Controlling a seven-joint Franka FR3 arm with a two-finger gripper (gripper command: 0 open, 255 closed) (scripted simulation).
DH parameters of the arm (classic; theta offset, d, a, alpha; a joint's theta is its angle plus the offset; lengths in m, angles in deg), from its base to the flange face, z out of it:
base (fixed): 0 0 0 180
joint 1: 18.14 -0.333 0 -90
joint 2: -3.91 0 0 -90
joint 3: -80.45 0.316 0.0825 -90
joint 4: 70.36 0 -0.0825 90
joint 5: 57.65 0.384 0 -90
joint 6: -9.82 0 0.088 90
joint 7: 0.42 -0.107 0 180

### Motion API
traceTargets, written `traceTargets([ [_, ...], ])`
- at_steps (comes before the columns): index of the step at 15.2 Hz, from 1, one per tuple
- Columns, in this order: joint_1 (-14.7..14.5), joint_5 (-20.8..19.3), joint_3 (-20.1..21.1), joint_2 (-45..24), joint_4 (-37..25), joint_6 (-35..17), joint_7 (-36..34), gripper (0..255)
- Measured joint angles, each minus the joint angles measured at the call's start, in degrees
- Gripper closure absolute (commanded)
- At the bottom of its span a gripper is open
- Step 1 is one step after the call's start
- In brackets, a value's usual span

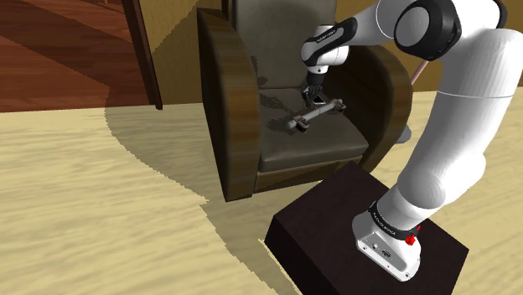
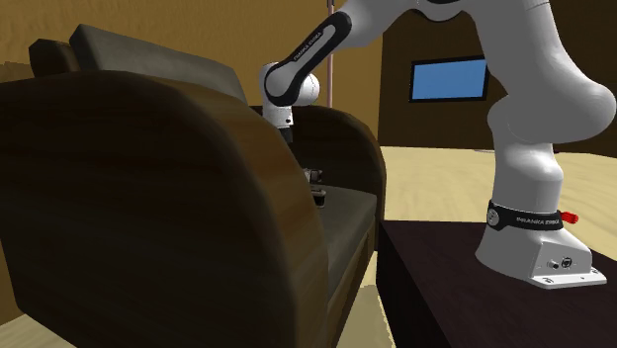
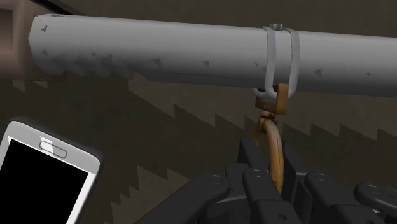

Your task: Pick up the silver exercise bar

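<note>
A broad armchair with brown arms and a grey seat cushion (image 1: 226,109) sits beneath the white robot arm (image 1: 465,109). The grey cylindrical exercise bar (image 1: 318,115) lies across the seat, the black hand (image 1: 315,97) just above it; the hand is together, shut on the brown hook. A white, black-screened phone (image 3: 48,178) lies nearby.

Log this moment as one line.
phase: grasp | claw: shut on brown hook | grey bar: on armchair seat | phone: beside bar
</note>
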Motion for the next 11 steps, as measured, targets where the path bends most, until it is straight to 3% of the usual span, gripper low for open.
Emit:
traceTargets([
  [11, -0.4, -1.1, -0.4, 4.1, -2.7, 6.7, -0.7, 255],
])
